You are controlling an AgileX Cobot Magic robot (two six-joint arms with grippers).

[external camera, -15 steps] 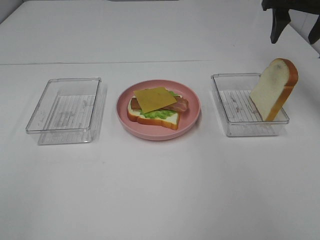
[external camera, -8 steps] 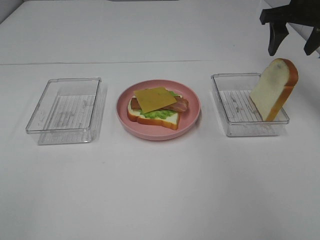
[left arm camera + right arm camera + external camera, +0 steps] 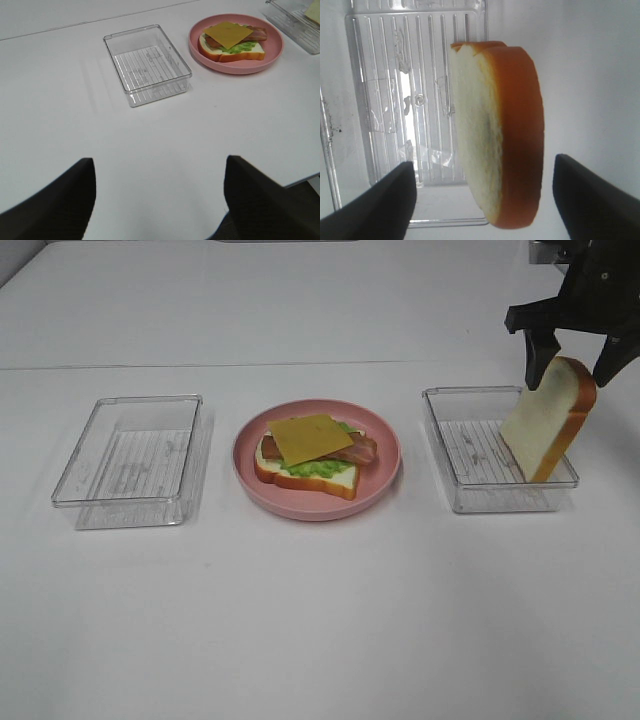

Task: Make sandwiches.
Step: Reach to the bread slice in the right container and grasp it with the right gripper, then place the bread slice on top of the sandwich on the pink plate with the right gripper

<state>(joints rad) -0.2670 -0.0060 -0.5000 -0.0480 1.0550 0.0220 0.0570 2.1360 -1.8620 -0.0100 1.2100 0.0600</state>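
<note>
White table (image 3: 320, 620) carried three containers in a row. In the middle stood a pink plate (image 3: 380, 475) with the partly built sandwich (image 3: 312, 457): one bread slice at the bottom, green lettuce on it, bacon strips over the lettuce, a yellow cheese slice on top. No upper slice was on the stack.

On the left side of the exterior view sat a clear tray (image 3: 130, 455), ribbed floor visible, nothing seen inside. The left wrist view showed the same tray (image 3: 147, 64) and the plate (image 3: 235, 45) well away from the left gripper (image 3: 159, 200). That gripper was out of the exterior frame; its two dark fingers (image 3: 65, 200) stood wide apart, with only bare table between them.

On the right sat a second clear tray (image 3: 490, 455). The second bread slice (image 3: 550, 418) stood in it on edge, tilted, leaning against the tray's far right wall, crust side facing outward and its top well above the rim.

The right gripper (image 3: 570, 365) hung directly over the top of that slice, fingers spread, one finger to each side of the slice's top. In the right wrist view the bread slice (image 3: 497, 130) lay between the two fingers (image 3: 382, 200), with a clear gap on either side; no contact was seen, nothing clamped.
</note>
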